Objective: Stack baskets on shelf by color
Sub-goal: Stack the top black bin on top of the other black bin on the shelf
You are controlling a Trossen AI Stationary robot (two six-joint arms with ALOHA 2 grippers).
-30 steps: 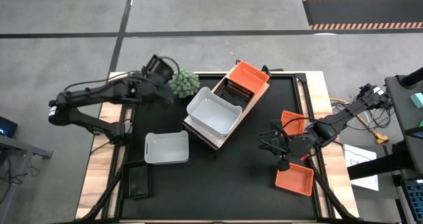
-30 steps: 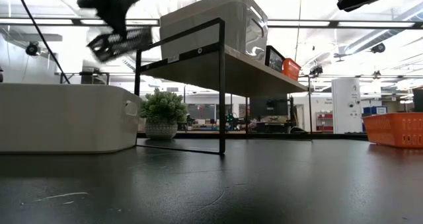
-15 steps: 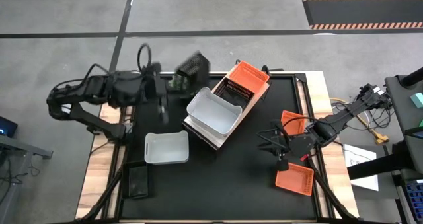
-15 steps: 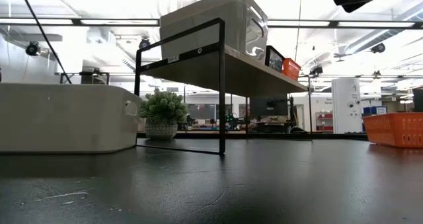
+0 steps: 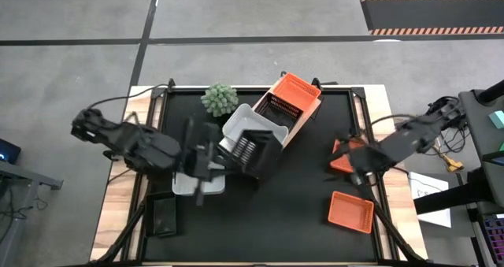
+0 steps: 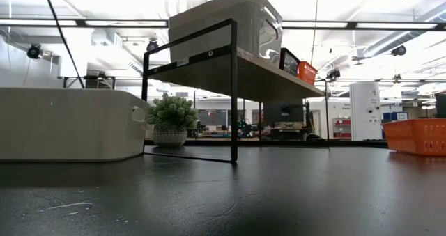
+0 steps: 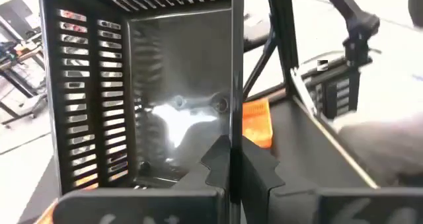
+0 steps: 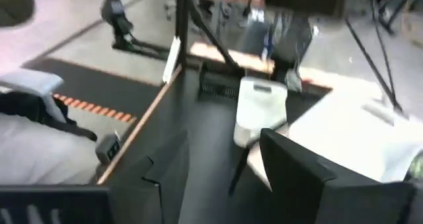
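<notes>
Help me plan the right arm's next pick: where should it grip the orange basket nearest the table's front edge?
Probably the rim wall of the front orange basket that faces the right pincer, coming straight down from above, one finger inside and one outside. The basket lies flat, open side up, with thin upright walls and nothing in it.

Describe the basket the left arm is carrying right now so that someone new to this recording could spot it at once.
In the high view, find the wooden shelf lying diagonally mid-table. Over its near-left end, above the white basket there, the left pincer grips a black basket by its rim. It is the only black slatted basket held in the air and tipped on edge; the other sits flat on the shelf.
</notes>
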